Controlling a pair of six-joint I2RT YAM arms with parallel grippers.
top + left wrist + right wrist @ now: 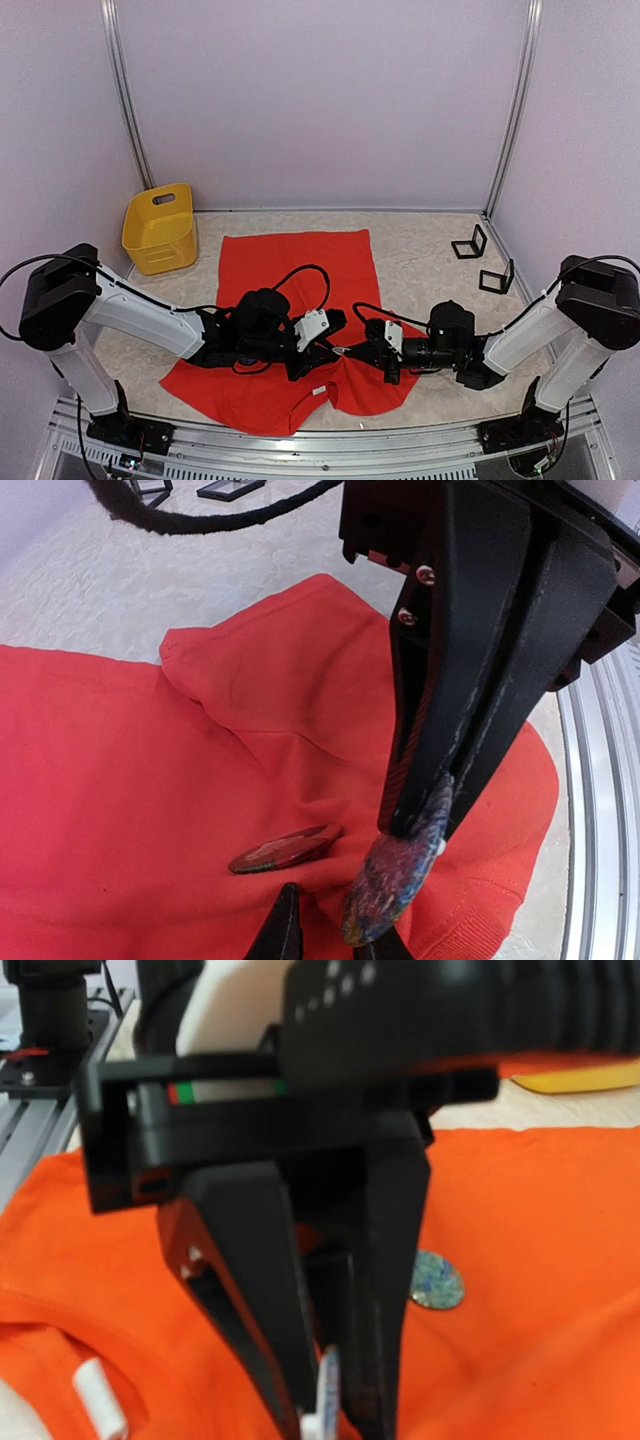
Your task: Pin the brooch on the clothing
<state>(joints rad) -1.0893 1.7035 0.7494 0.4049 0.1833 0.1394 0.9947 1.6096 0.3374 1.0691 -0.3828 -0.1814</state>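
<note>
T-shirt (300, 260): plain bright red-orange, short sleeves, round neck with a small white label (320, 391). It is spread flat with the collar toward the arm bases and the hem away, and the cloth is rumpled near the collar. Brooch (395, 875): a thin round disc with a mottled blue, green and red face, held on edge just above the T-shirt's chest near the collar. Right end effector (425, 805): fingers closed, pinching the brooch's upper edge. Left end effector (338, 1415): fingertips a narrow gap apart on either side of the brooch's lower edge; cannot tell whether they press on it. A second flat disc (437, 1280), similarly mottled, lies on the T-shirt's chest just beside the two end effectors, touching neither. Desk (420, 250): pale, mottled beige, bare all round the T-shirt. A yellow bin (160, 228) stands off the T-shirt's far-left corner. Two small black stands (468, 243) sit well off its right side. Plain lilac-grey walls with metal uprights rise beyond the hem, and an aluminium rail (300, 440) runs below the collar.
</note>
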